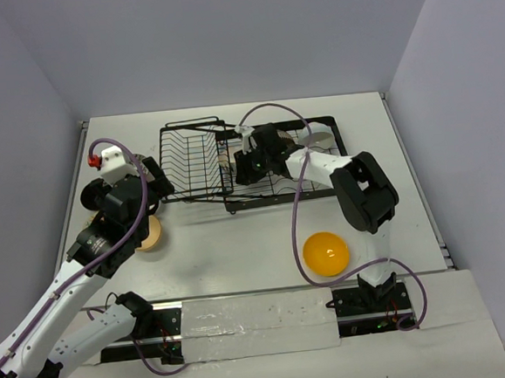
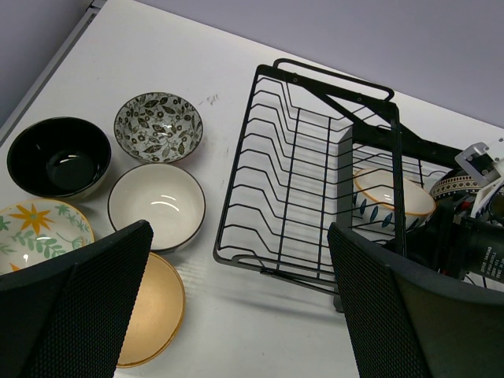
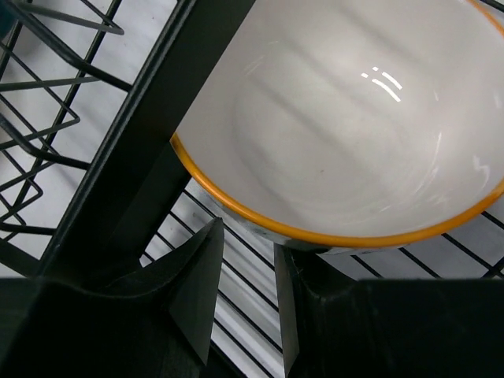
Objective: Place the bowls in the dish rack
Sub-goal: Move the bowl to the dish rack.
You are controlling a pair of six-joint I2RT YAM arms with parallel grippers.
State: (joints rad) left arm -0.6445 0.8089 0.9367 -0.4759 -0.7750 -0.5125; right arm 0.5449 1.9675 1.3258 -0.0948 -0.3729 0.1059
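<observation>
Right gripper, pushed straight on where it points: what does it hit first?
Probably the orange-rimmed white bowl, lying in the dish rack just ahead of the right gripper; the gap is unclear.

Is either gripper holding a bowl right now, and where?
Left gripper: nothing, open. Right gripper: tips at outer wall of the orange-rimmed bowl; grip unclear.

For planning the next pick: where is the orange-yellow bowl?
In the top view, the orange-yellow bowl sits on the table, right side, beside the right arm's base, outside the dish rack.
</observation>
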